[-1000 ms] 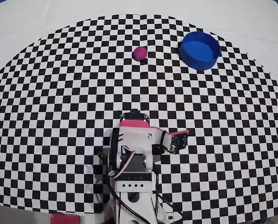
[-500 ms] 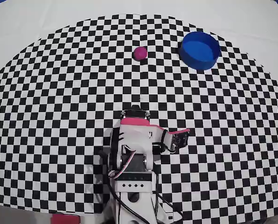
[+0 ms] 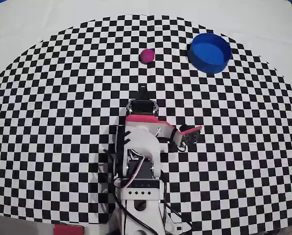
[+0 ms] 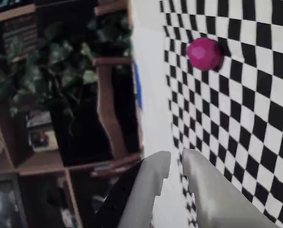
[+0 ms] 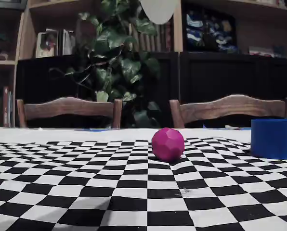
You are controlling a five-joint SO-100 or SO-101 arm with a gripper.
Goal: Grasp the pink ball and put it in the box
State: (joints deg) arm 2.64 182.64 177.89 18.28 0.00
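- you are looking down on a table covered by a black-and-white checkered mat (image 3: 62,98), with the arm's base at the bottom centre of the overhead view.
- the pink ball (image 3: 146,56) sits alone on the mat near its far edge, almost straight ahead of the arm and a touch to the right in the overhead view.
- the box (image 3: 210,52), a round blue tub, stands to the right of the ball in that view, near it but not touching, and looks empty from above.
- the gripper (image 4: 175,159) shows in the wrist view as two pale fingers (image 4: 153,183) coming up from the bottom edge; they stand nearly together with only a thin slit between them, and they hold nothing.
- in the wrist view, which lies on its side, the ball (image 4: 204,53) is toward the top, beyond the fingertips and slightly right of the line they point along, well apart from them.
- the low fixed view shows the ball (image 5: 168,144) resting on the mat with the blue tub (image 5: 274,138) at the right edge; only the pale tip of the gripper is seen there, at the top edge.
- judging from this, you have yet to reach: the fingers must spread wider than the ball, and the arm must stretch forward and down, nudging a little right to centre on it.
- the ball is round, so no grip angle matters, but it may roll if one finger touches first.
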